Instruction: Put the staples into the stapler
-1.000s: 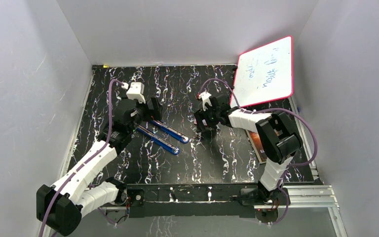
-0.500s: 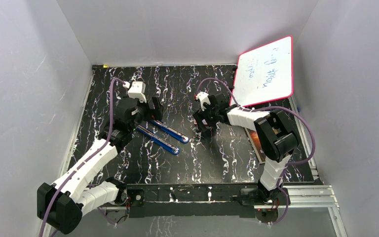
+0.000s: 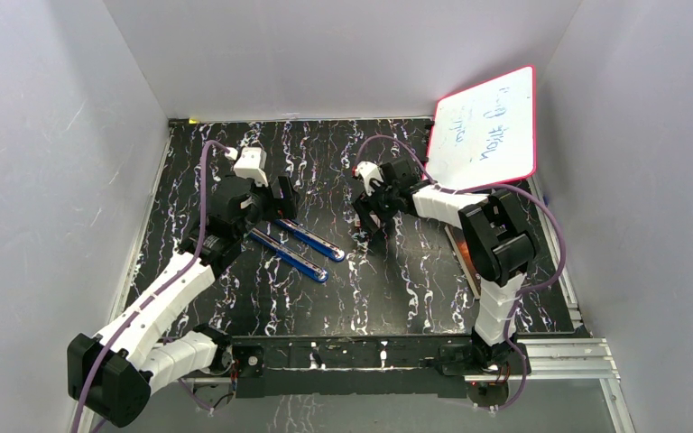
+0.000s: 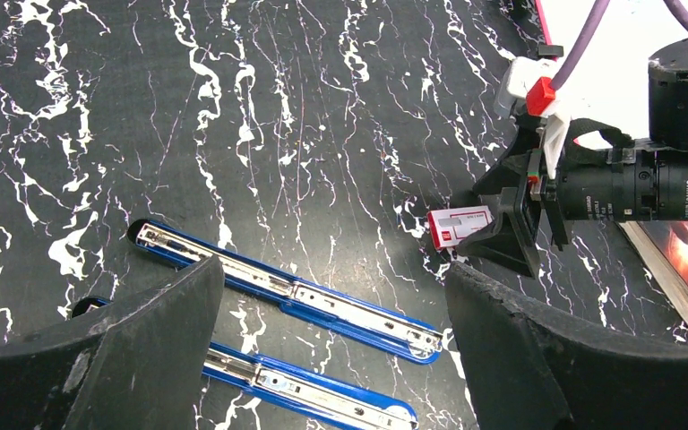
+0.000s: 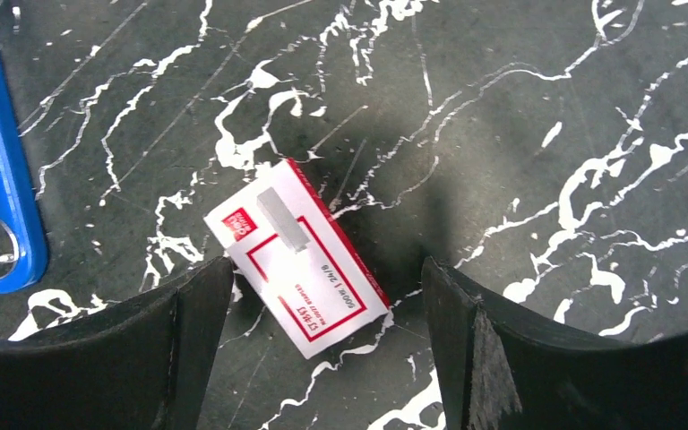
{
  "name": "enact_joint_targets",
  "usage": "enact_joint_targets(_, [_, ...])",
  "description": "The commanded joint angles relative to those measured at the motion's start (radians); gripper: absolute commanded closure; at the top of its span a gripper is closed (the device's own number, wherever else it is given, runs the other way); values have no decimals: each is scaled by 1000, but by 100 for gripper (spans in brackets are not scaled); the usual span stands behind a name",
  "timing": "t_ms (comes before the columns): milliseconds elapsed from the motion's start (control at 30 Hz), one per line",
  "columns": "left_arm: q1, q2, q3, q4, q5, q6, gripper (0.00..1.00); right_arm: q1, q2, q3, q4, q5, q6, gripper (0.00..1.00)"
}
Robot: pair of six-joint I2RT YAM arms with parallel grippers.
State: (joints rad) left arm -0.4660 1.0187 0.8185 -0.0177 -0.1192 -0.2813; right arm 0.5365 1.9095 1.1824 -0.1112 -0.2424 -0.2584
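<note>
Silvery-grey metal, a short strip of staples (image 5: 282,218) lies on top of the small red-and-white cardboard box (image 5: 322,296), which rests on the black marbled table (image 5: 546,107). My right gripper (image 5: 322,266) hangs above the box with its fingers spread wide, one at each side, touching nothing. The long blue stapler (image 4: 287,296), folded open with its metal channels facing up, is at nine o'clock from the box. My left gripper (image 4: 333,273) hovers over it, also spread and empty. I judge the strip to be light and stiff but brittle, so too much squeeze may break it in pieces. It is thin and smooth, so I would take it gently across its long sides, at the middle.
</note>
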Motion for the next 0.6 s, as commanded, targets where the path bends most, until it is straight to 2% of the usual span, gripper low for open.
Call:
enact_joint_targets(0, [6,-20,37,-5,4,-5,7,2,16,22,-69,-94,-19,17])
enact_joint_targets(200, [6,-14,29,4,11,-13,7,3,-8,4,-110,-86,2,24])
enact_joint_targets(433, [6,2,34,5,22,-23,7,12,-32,-26,-132,-64,27,35])
enact_joint_targets(567, [6,18,42,2,31,-30,7,28,-49,-43,-140,-33,29,37])
